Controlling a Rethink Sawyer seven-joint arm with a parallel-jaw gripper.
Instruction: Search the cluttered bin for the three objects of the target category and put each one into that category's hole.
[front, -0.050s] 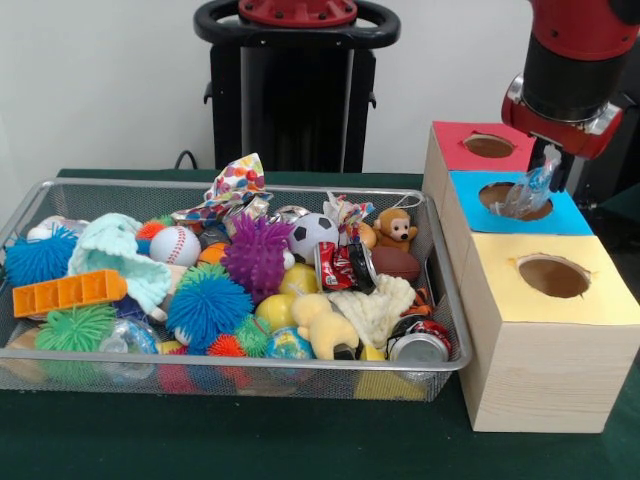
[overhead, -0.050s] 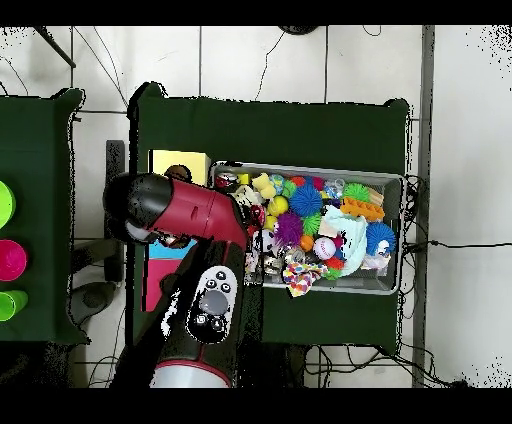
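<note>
From the front, the gripper (front, -0.050s: 548, 163) hangs over the blue box (front, -0.050s: 520, 215), clamped on a crumpled clear plastic piece (front, -0.050s: 528, 190), possibly a bottle, which dangles at the blue box's hole (front, -0.050s: 516, 198). The wire bin (front, -0.050s: 60, 375) beside the boxes is heaped with toys, balls and crushed cans. From overhead, the red arm (overhead, -0.050s: 190, 215) covers the boxes, hiding the gripper; parts of all three boxes still show.
</note>
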